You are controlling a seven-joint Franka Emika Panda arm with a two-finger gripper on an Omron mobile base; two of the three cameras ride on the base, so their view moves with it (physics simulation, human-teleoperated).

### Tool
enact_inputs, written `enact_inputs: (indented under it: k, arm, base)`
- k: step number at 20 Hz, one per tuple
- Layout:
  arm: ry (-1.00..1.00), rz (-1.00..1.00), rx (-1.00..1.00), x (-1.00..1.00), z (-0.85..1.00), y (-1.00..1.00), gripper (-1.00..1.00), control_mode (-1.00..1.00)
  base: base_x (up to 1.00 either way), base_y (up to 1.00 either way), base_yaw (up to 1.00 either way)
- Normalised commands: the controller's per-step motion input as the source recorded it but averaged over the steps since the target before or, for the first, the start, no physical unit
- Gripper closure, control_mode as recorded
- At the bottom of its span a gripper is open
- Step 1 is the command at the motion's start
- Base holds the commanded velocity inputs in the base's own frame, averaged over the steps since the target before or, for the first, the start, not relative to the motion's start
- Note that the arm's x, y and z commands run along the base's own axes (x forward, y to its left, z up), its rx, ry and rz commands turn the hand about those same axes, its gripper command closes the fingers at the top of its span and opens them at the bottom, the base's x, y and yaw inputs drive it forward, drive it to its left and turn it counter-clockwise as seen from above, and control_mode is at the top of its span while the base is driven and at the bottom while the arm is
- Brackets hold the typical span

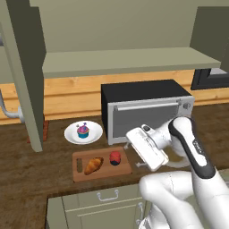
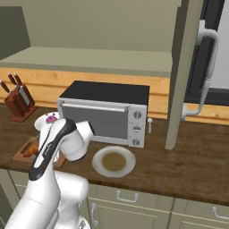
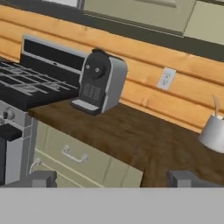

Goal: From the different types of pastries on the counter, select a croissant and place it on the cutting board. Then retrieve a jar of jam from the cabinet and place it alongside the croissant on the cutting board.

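Claw spread wide, nothing between tips; aimed away from board, toward grey coffee machine on far stretch of dark wood counter.

Golden-brown croissant already lying on wooden cutting board, just beside small red round jam jar. Both look placed; task judged near done.

Croissant likely light, soft, flaky: pinch gently across middle. Jar likely rigid, smooth, slippery: grip around body.

White plate holding blue cupcake. Second white plate holding flat brown pastry.
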Motion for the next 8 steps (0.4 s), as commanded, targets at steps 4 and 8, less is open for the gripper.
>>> enact_inputs:
  k: [4,8]
  arm:
    - [-0.24,0.00,0.00,-0.69,0.29,0.06,-1.00,-1.00]
    - [-0.23,0.00,0.00,-0.70,0.41,0.09,-1.00,-1.00]
  base:
    - [0.00,0.00,0.00]
    - [0.00,0.00,0.00]
